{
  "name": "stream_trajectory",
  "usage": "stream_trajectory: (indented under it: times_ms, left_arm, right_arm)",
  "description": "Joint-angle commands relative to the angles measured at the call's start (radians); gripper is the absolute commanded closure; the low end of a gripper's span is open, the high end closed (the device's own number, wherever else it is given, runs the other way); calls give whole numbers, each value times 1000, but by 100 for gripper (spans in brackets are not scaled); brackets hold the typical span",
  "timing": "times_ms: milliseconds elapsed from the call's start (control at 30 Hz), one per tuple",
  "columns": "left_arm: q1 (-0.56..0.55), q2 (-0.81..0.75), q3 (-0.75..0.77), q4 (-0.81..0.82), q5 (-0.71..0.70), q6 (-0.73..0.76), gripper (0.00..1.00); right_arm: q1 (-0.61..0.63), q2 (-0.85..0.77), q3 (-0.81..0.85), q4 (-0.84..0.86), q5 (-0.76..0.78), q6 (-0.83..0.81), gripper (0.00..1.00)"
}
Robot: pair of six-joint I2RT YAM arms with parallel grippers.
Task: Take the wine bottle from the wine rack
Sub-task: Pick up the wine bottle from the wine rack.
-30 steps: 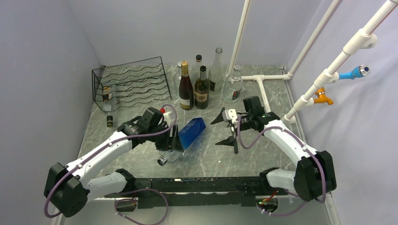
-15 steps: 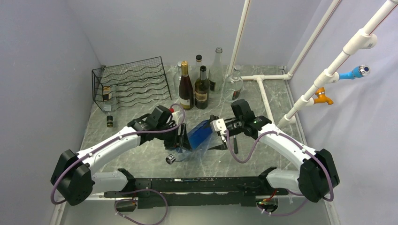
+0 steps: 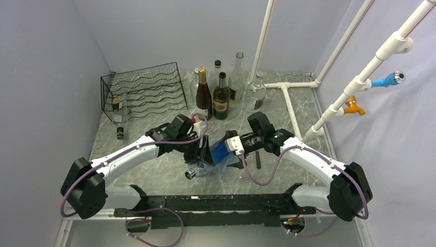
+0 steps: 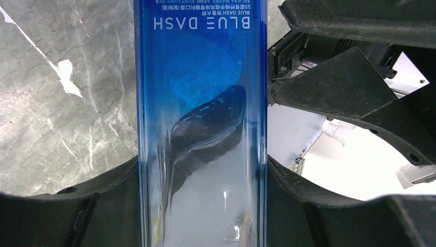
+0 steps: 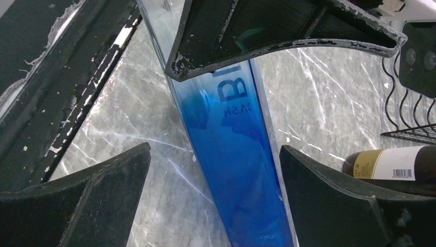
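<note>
One blue wine bottle (image 3: pixel 220 150) is held up over the middle of the table (image 3: pixel 154 175). It is well apart from the wine rack (image 3: pixel 146 92), which is set at the back left. The bottle is tipped. Its shiny cap (image 3: pixel 191 174) is low and turned to the near edge, and its blue end is higher. The words BLUE DASH are seen on it in the left wrist view.

The bottle is squeezed by the left gripper (image 3: pixel 204 154) near the clear neck end. Both black fingers (image 4: pixel 67 216) are pressed flat on its sides. The right gripper (image 3: pixel 234 153) is spread wide, and the blue end is placed between its fingers (image 5: pixel 103 195). A strip of table is seen on each side of the bottle in the right wrist view, so the bottle is not touched by them.

One small bottle (image 3: pixel 117 103) is laid inside the rack at its left end. Its dark capped neck is seen just in front of the rack. More bottles (image 3: pixel 221 98) are stood to the right of the rack, and white pipes (image 3: pixel 288 100) are laid beside them.

One second ago the right gripper was a little apart from the blue bottle. Now it is brought around the blue end. The bottle is also moved a little to the right by the left arm.
</note>
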Motion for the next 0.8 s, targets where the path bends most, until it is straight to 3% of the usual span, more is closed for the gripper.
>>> stream_trajectory:
  times_ms: [0,767]
  left_arm:
    - [-10,-21,92,174,92,2,100]
    - [-11,6,80,261,160,-38,100]
  right_arm:
    - [23,5,6,26,24,-33,0]
    - [144,38,-49,131,213,-81,1]
